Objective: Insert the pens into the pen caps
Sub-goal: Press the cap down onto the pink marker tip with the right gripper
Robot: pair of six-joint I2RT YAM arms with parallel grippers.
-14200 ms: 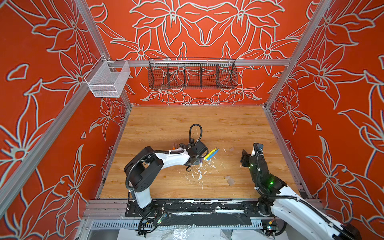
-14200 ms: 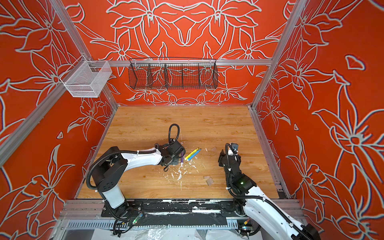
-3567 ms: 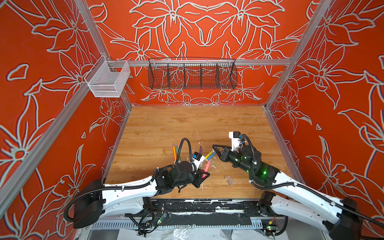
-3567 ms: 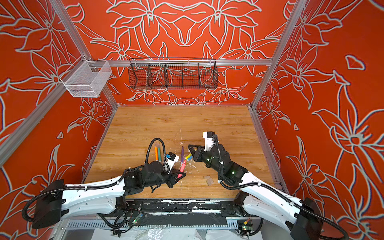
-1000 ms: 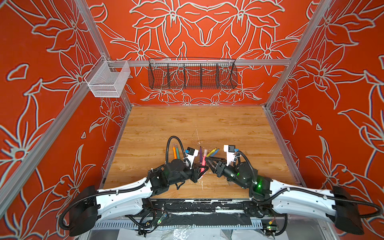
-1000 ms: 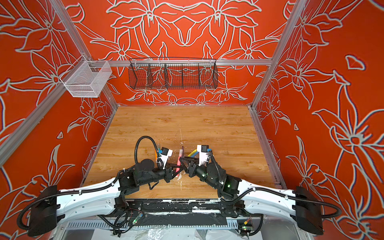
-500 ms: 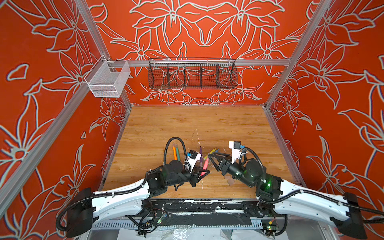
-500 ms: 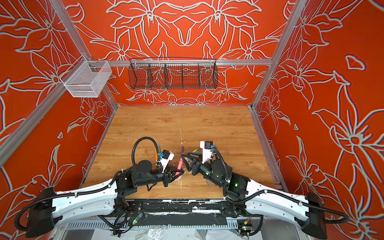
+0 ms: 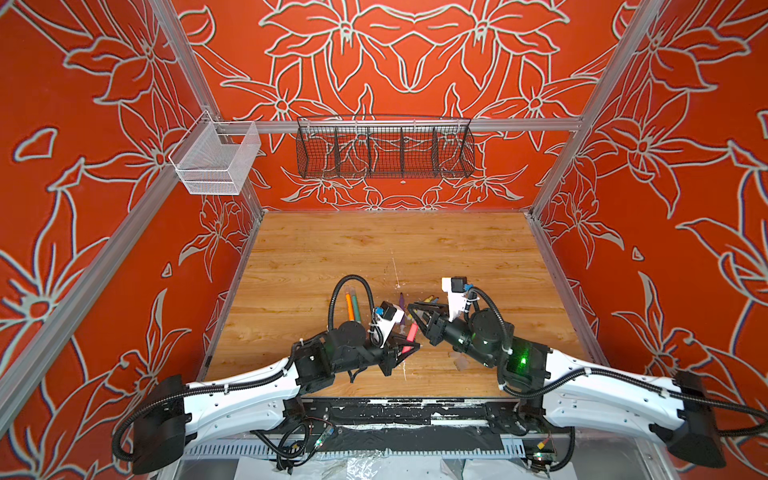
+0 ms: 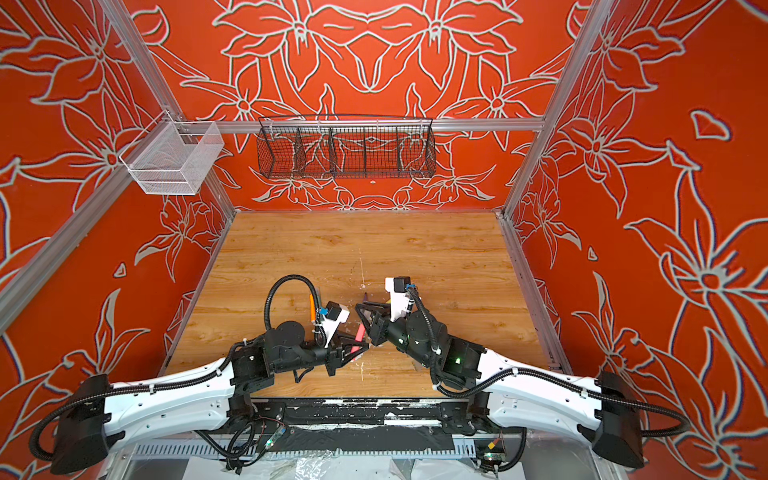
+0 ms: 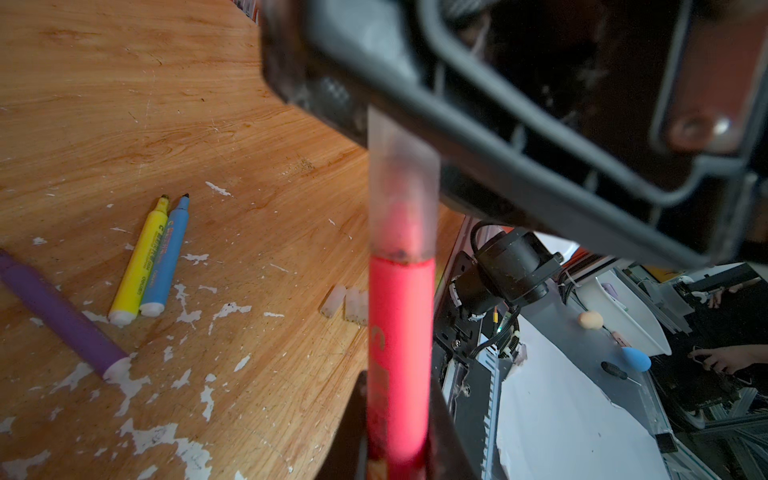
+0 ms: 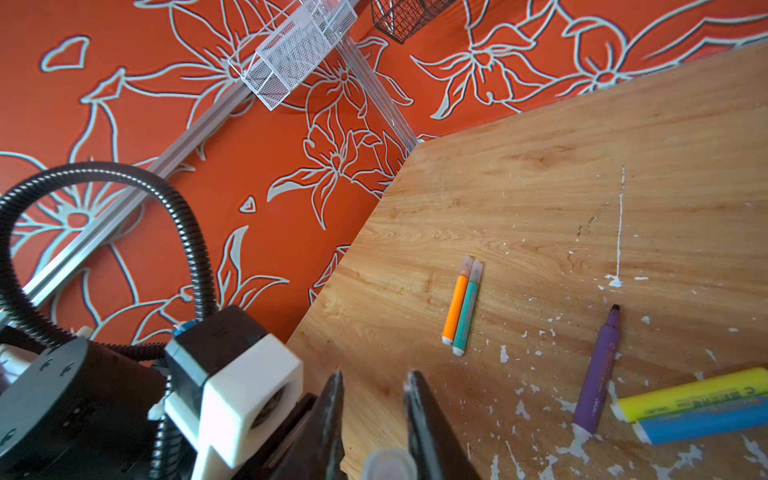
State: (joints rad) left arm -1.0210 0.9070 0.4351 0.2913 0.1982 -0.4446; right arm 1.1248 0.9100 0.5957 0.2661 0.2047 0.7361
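My left gripper (image 11: 397,386) is shut on the pink-red pen (image 11: 399,332), which points up and away from it. A clear pen cap (image 11: 401,187) sits over the pen's tip. The cap's far end runs in between the fingers of my right gripper (image 12: 375,376), and its round end (image 12: 388,461) shows between them. In both top views the left gripper (image 9: 411,347) and the right gripper (image 9: 413,313) meet above the table's front middle. Purple (image 12: 598,370), yellow (image 12: 690,399) and blue (image 12: 702,424) pens lie uncapped. Orange (image 12: 454,307) and green (image 12: 467,316) pens lie side by side with clear caps on.
Loose clear caps (image 11: 345,301) lie near the table's front edge, among white paint flecks. A white mesh basket (image 9: 216,162) and a black wire basket (image 9: 384,151) hang on the walls. The left arm's cable loop (image 9: 351,282) arches over the orange and green pens.
My right gripper has come back toward the pink-red pen and its jaws have narrowed round the cap. The left gripper has kept its hold and hardly moved.
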